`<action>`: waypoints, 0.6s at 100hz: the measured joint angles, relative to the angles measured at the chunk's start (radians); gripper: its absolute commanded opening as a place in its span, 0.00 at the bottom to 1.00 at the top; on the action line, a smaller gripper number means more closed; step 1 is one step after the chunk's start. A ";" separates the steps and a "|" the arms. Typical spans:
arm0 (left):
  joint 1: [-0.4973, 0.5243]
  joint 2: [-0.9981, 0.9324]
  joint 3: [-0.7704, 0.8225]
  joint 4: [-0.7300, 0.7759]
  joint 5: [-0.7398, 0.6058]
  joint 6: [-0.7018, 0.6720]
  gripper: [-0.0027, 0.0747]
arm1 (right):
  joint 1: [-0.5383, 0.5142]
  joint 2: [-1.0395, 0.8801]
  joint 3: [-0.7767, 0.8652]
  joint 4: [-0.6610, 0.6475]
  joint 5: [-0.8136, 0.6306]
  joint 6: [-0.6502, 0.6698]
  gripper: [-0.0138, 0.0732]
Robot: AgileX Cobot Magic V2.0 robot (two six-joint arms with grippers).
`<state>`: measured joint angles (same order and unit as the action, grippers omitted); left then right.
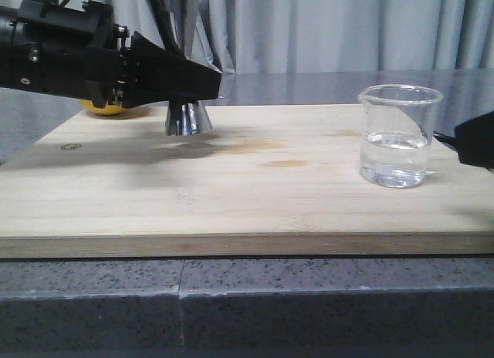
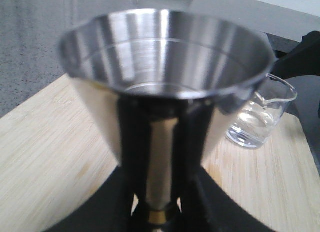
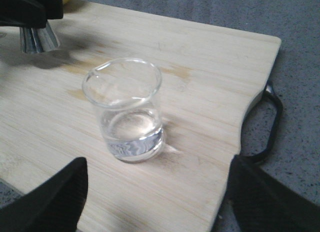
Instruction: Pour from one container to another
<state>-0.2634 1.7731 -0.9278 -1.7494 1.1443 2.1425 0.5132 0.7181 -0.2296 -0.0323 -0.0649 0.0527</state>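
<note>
The steel jigger (image 1: 188, 117) stands upright at the back left of the wooden board (image 1: 231, 211). Only its lower cone shows below my left gripper (image 1: 194, 84). In the left wrist view the jigger (image 2: 165, 57) fills the picture, its cup open upward, with my left gripper (image 2: 160, 192) shut on its waist by the gold band (image 2: 159, 217). I cannot tell whether its base touches the board. The glass beaker (image 1: 400, 138) stands on the right, about a third full of clear liquid. My right gripper (image 3: 157, 192) is open just short of the beaker (image 3: 127, 112), its fingers (image 3: 55, 197) apart from the glass.
A yellow lemon (image 1: 112, 109) lies behind the left arm at the board's back left corner. The board has a black handle (image 3: 272, 122) at its right end and rests on a grey speckled counter (image 1: 231, 304). A grey curtain hangs behind.
</note>
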 measured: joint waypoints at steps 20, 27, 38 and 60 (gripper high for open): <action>0.000 0.000 -0.002 -0.004 0.002 0.000 0.01 | 0.005 0.067 0.000 -0.021 -0.028 0.000 0.76; 0.000 0.000 -0.002 -0.004 0.004 0.000 0.01 | 0.005 0.101 0.000 -0.023 -0.063 0.000 0.76; 0.000 0.000 -0.002 -0.005 0.004 0.000 0.01 | 0.005 0.150 0.000 -0.034 -0.138 0.000 0.76; 0.000 0.000 -0.002 -0.006 0.006 0.000 0.01 | 0.005 0.227 0.000 -0.063 -0.263 0.000 0.76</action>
<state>-0.2634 1.7731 -0.9294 -1.7555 1.1500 2.1425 0.5180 0.9455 -0.2296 -0.0949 -0.3275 0.0527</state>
